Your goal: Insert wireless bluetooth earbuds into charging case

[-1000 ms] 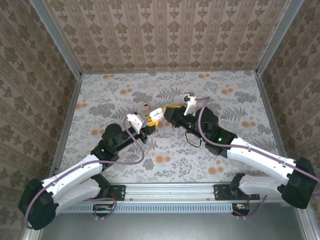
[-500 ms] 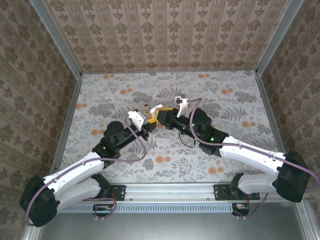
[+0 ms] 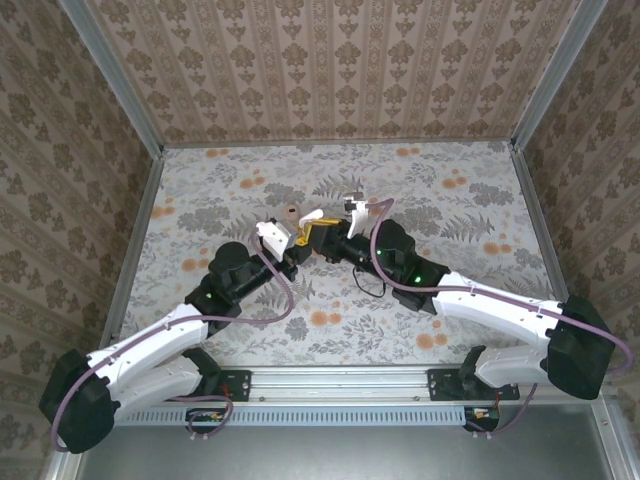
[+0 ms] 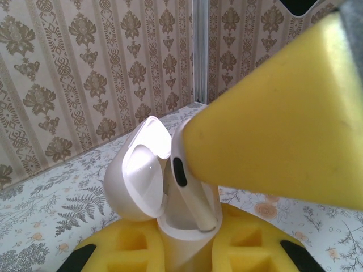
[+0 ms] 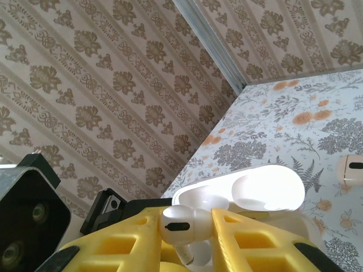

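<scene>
Moved left, the right hand [image 3: 323,232] pinches an earbud [image 5: 177,225] into the charging case [image 4: 186,235] the left hand [image 3: 299,241] grips.

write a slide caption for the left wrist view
Left jaws grip the open charging case from below; right jaws hold an earbud stem-first at its opening.

The charging case [image 4: 187,229], glossy white with rounded corners, stands upright with its lid [image 4: 139,170] swung open to one side. One white earbud [image 4: 190,187] leans with its stem down in the case's well and its head above the rim. A beige block [image 5: 353,169] lies on the bench [image 5: 295,113] below the case.
</scene>
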